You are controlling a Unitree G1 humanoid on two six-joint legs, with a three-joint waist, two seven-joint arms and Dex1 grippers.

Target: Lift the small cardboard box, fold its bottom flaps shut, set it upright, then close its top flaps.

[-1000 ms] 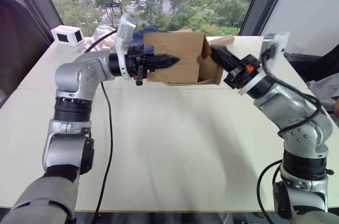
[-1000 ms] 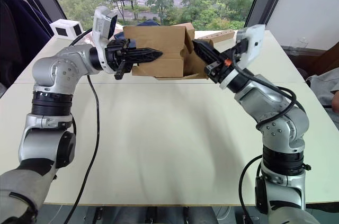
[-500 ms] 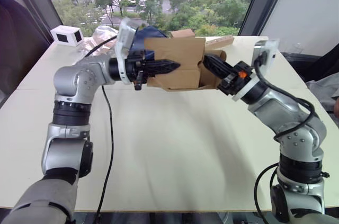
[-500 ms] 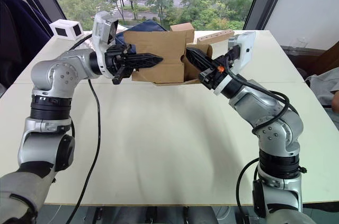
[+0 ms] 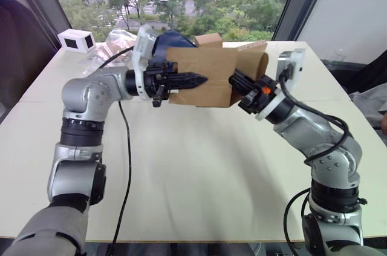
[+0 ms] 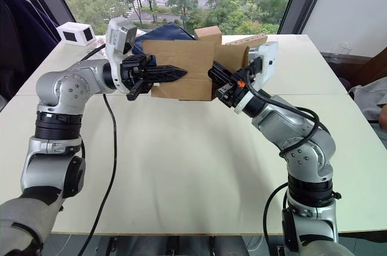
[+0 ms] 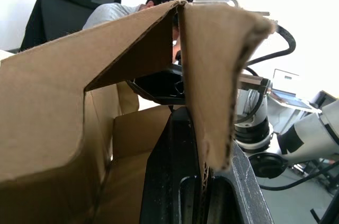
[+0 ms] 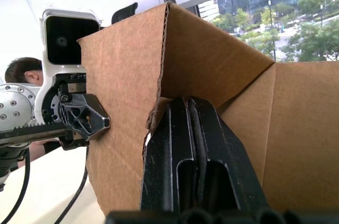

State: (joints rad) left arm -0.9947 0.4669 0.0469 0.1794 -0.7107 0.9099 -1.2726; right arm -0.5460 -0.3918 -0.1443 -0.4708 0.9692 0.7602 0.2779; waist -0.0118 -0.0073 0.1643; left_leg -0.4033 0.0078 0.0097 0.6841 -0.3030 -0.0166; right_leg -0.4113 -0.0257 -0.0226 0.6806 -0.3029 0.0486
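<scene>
Box (image 5: 202, 74) off table, upper centre of frame, held mid-air. Left gripper (image 5: 196, 78) clenched on its wall. Right gripper (image 5: 237, 81) fingers pressed together, poking into open end. Flaps look unfolded yet, so upright and top closing still ahead imo. Pale table (image 5: 199, 165), window with trees behind, white gadget (image 5: 75, 39) upper left.

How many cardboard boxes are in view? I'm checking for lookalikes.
2. The small cardboard box is held above the table between both arms; another small brown box sits behind it, mostly hidden. More may be hidden.
</scene>
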